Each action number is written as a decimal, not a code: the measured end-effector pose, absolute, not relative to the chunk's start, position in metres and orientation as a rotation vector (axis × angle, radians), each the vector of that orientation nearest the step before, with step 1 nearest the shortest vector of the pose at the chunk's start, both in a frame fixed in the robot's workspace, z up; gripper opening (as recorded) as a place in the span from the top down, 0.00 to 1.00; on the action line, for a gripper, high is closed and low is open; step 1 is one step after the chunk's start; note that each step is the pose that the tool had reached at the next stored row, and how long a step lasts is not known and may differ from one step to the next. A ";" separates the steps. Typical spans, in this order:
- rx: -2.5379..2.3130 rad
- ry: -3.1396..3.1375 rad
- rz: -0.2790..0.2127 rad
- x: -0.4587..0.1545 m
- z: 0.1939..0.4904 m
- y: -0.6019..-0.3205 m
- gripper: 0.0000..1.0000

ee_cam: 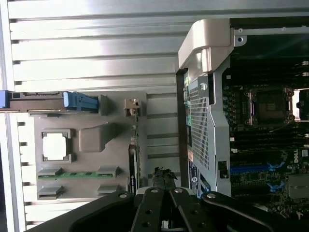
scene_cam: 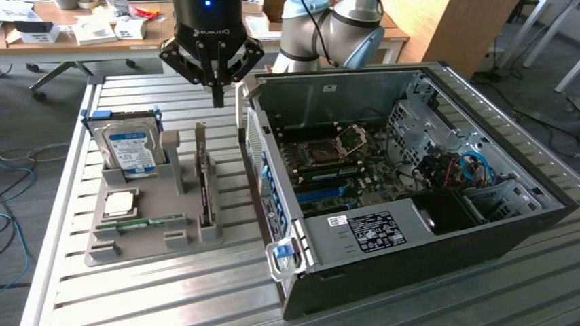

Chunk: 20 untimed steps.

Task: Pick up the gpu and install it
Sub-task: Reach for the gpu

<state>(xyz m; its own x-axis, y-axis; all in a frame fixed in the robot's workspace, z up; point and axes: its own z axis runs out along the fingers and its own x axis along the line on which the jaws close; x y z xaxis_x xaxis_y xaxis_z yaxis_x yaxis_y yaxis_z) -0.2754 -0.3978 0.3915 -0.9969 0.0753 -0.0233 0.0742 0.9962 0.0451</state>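
— How did your gripper stand?
— My gripper (scene_cam: pixel 217 100) was closed right up, its fingers pressed together to a point with nothing between them. It hung above the table (scene_cam: pixel 136 292), near the edge of the tray (scene_cam: pixel 154 250) that faced the case (scene_cam: pixel 408 272).
— And the gpu?
— The gpu (scene_cam: pixel 206 180) stood on edge in its slot along that same side of the tray, lower than my gripper and apart from it. I had no hold of it.
— What else sat in the tray?
— A hard drive (scene_cam: pixel 130 151) stood upright in a blue-edged holder at the far end, toward the exterior view's left. Nearer the camera lay a cpu (scene_cam: pixel 119 202), and nearer again a green memory stick (scene_cam: pixel 149 222), standing on its long edge in its groove.
— And the case?
— It lay on its side, open, just beside the tray on the exterior view's right. Its motherboard (scene_cam: pixel 344 170) faced up, and a blue latch (scene_cam: pixel 284 250) sat at its near corner.
— Beyond the table?
— A desk (scene_cam: pixel 81 37) strewn with boxes and papers.
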 end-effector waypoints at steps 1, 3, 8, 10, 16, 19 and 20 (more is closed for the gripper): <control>0.117 3.114 0.069 -0.277 0.391 -0.398 0.89; 0.117 3.114 0.069 -0.281 0.391 -0.398 0.89; 0.117 3.114 0.069 -0.289 0.391 -0.398 0.89; 0.117 3.114 0.069 -0.292 0.391 -0.398 0.89; 0.117 3.114 0.069 -0.294 0.391 -0.398 0.89; 0.117 3.114 0.069 -0.295 0.391 -0.398 0.89; 0.117 3.114 0.069 -0.296 0.391 -0.398 0.89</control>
<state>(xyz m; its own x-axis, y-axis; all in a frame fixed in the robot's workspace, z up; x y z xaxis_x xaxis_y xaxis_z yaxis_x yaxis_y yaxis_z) -0.2956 -0.3977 0.3913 -0.9969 0.0755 -0.0233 0.0744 0.9962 0.0450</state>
